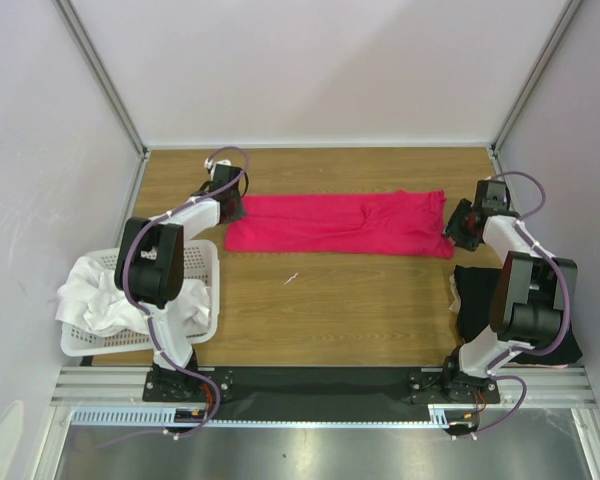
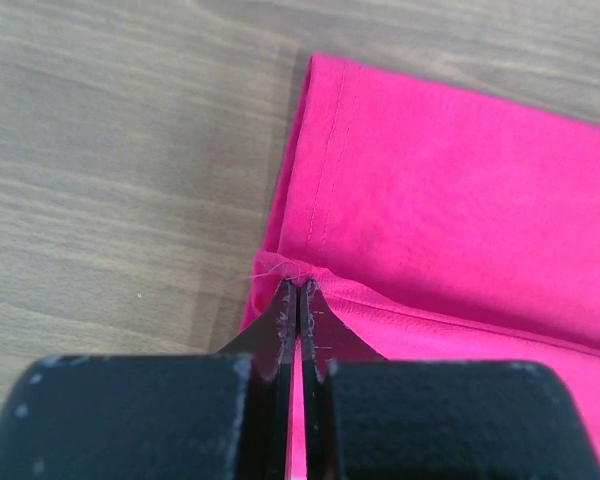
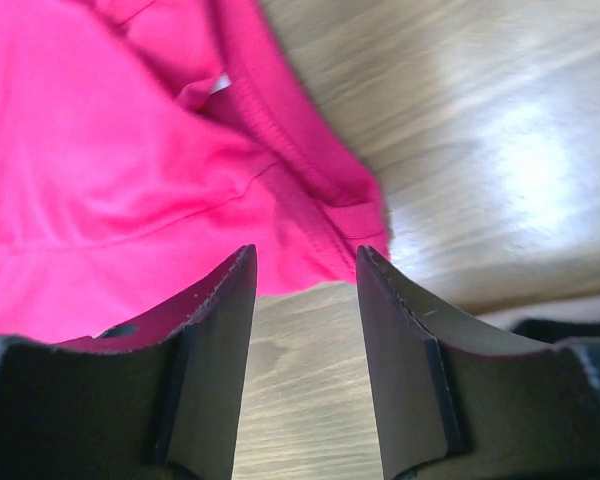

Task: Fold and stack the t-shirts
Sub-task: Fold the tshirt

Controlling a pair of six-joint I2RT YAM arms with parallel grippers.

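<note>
Presently: crimson-pink t-shirt, folded to a long band, lies across the counter toward its far edge.
- Left pincer: pinched tight on the band's left hem.
- Right pincer: jaws parted, holding nothing, at the collar end.
- Black t-shirt: near right corner.
- White t-shirts: in the basket, near left corner.
- Risk: with only one end gripped, a lift would likely drag the band askew and undo the fold.

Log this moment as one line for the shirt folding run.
left pincer: shut on crimson-pink t-shirt edge | right pincer: open, empty, at collar end | shirt: flat long strip | black t-shirt: lying at right
</note>
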